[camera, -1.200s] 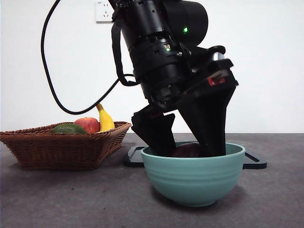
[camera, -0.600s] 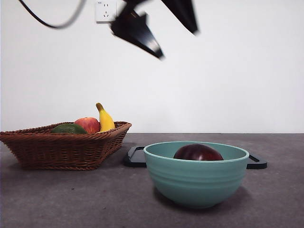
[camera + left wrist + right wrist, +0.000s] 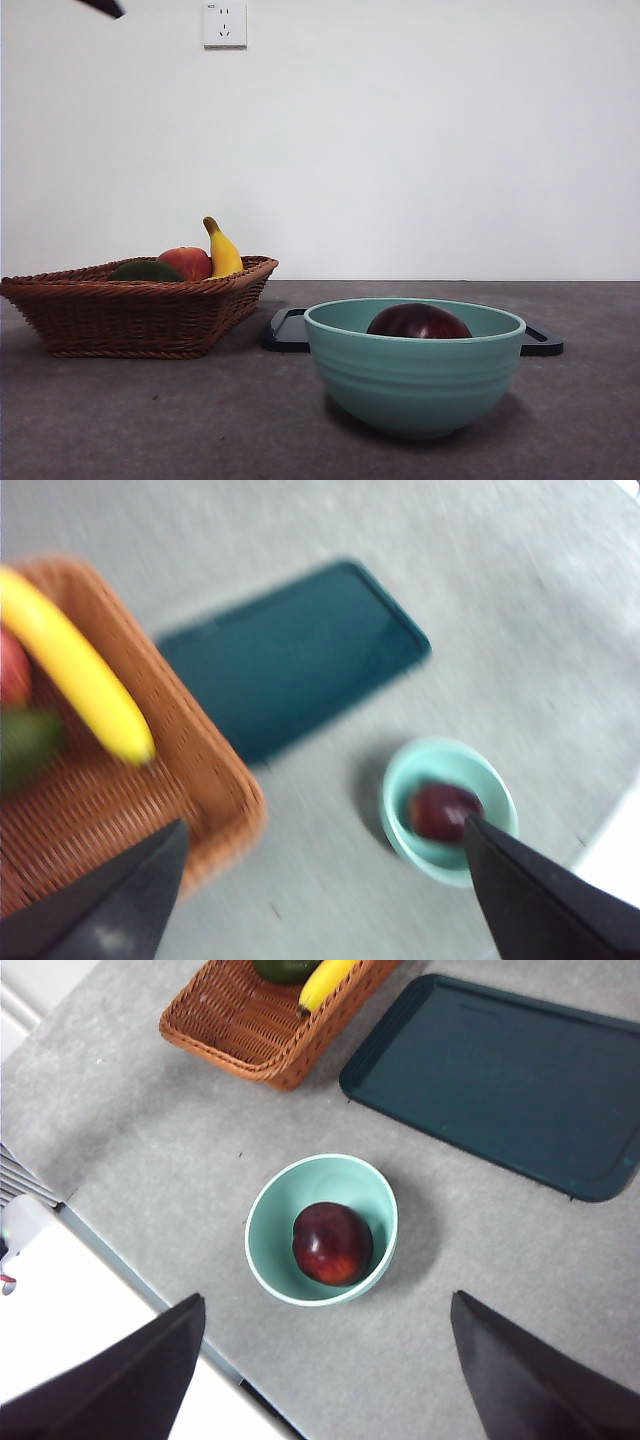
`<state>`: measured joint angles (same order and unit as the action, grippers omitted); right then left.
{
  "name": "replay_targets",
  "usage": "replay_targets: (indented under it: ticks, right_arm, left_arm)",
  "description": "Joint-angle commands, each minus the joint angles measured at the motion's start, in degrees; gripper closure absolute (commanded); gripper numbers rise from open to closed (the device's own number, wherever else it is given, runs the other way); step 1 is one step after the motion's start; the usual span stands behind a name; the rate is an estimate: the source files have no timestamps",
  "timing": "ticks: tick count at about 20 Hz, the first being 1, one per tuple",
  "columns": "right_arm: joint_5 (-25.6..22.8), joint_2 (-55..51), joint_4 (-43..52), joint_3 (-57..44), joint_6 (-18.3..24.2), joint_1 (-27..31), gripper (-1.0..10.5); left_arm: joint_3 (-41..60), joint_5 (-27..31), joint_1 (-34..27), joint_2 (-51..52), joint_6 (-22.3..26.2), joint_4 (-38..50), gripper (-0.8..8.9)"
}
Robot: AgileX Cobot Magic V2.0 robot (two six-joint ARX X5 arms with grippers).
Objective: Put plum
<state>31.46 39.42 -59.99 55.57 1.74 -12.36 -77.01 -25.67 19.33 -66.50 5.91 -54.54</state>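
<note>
Gone from above the bowl (image 3: 415, 365), both pincers (image 3: 320, 900) (image 3: 325, 1370) hang wide open, empty; plum (image 3: 418, 321) sits inside—just keep retreating clear.

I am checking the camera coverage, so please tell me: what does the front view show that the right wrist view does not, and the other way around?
Only the front view shows the apple in the basket, the wall socket and the wall.

Only the right wrist view shows most of the dark tray from above, the right end effector with its jaws open and apart from everything, and the table's edge.

Both show the plum lying in the teal bowl, the wicker basket, the banana and a dark green fruit.
</note>
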Motion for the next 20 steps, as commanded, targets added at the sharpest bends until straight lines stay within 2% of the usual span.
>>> replay_targets:
  ticks: [1, 6, 9, 17, 20]
  right_arm:
    - [0.0, 0.8, 0.9, 1.0, 0.4, -0.3, 5.5]
    - [0.0, 2.6, 0.8, 1.0, 0.4, -0.3, 5.5]
    - [0.0, 3.4, 0.7, 1.0, 0.2, -0.3, 5.5]
    - [0.6, 5.6, 0.1, 1.0, -0.9, -0.3, 5.6]
    - [0.3, 9.0, 0.0, 1.0, -1.3, -2.2, 5.6]
  left_arm:
    - [6.6, -3.8, -0.2, 3.9, -0.2, 0.2, 3.77]
    - [21.2, -16.2, 1.0, 11.3, 0.9, -3.0, 3.82]
    - [22.9, -16.3, 1.0, 12.4, 1.8, -6.1, 3.81]
    - [22.9, -16.3, 1.0, 12.6, 1.8, -5.6, 3.81]
    - [22.9, -16.4, 1.0, 12.6, 1.8, -5.5, 3.81]
